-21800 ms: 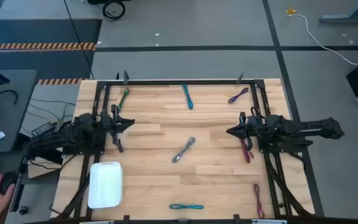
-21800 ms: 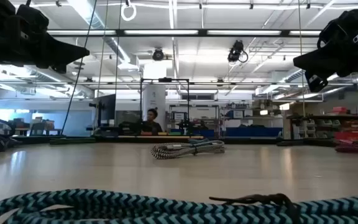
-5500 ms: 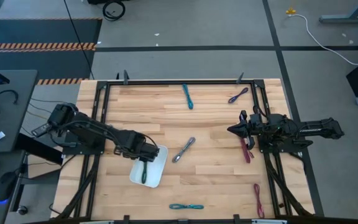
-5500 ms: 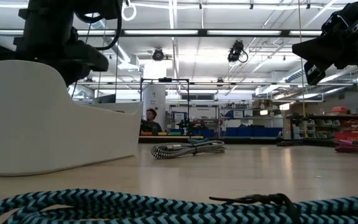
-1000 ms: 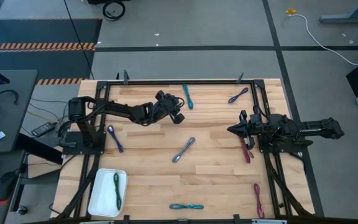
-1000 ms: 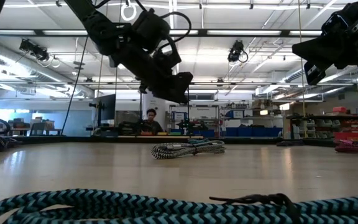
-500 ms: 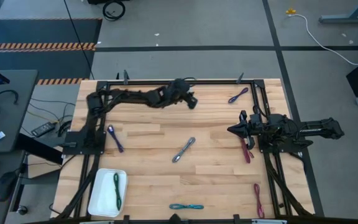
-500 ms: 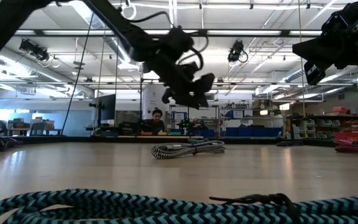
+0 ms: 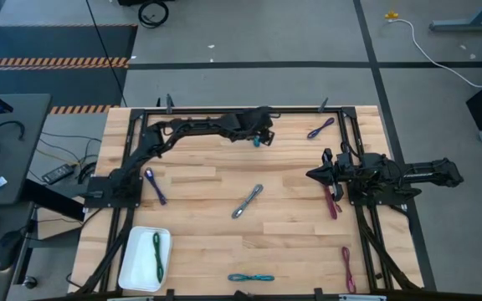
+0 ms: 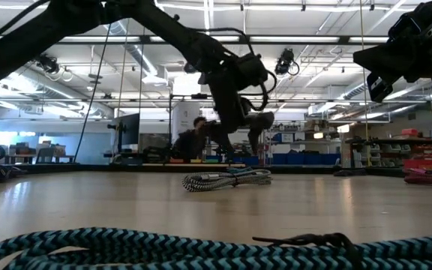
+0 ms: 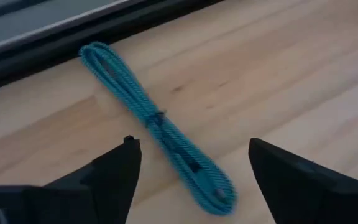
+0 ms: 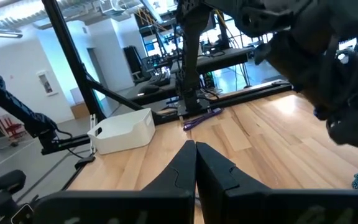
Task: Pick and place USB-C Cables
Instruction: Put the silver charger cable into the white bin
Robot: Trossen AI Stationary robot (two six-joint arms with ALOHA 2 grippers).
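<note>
1. Since a second ago, left arm has swung a little further out to the far edge; left gripper [image 9: 260, 134] now sits over the teal cable [image 9: 256, 140] there.
2. Left wrist view: fingers spread wide, holding nothing, one on each side of the teal cable [image 11: 160, 127]. Whether the tips touch the wood, cannot tell.
3. That cable lies flat on the table [image 9: 291, 242], just beside the black frame rail along the far edge.
4. Right gripper [image 9: 312, 176] hangs above the right side of the table, fingers pressed together per right wrist view [image 12: 194, 155], holding nothing.
5. Other cables on the table: grey one [image 9: 247, 202] in the middle, purple one [image 9: 154, 186] at left, purple one [image 9: 320, 128] at far right, magenta one [image 9: 334, 203] under the right arm, magenta one [image 9: 346, 269] at near right, teal one [image 9: 250, 278] at the near edge.
6. White tray [image 9: 134, 266] at near left holds a green cable [image 9: 156, 254].
7. Low view shows the left gripper [image 10: 238, 135] raised behind the grey cable [image 10: 227, 180], with a person in the room beyond; high view shows neither the height nor the person.
8. Right wrist view shows the tray [image 12: 122, 130] from the side.
</note>
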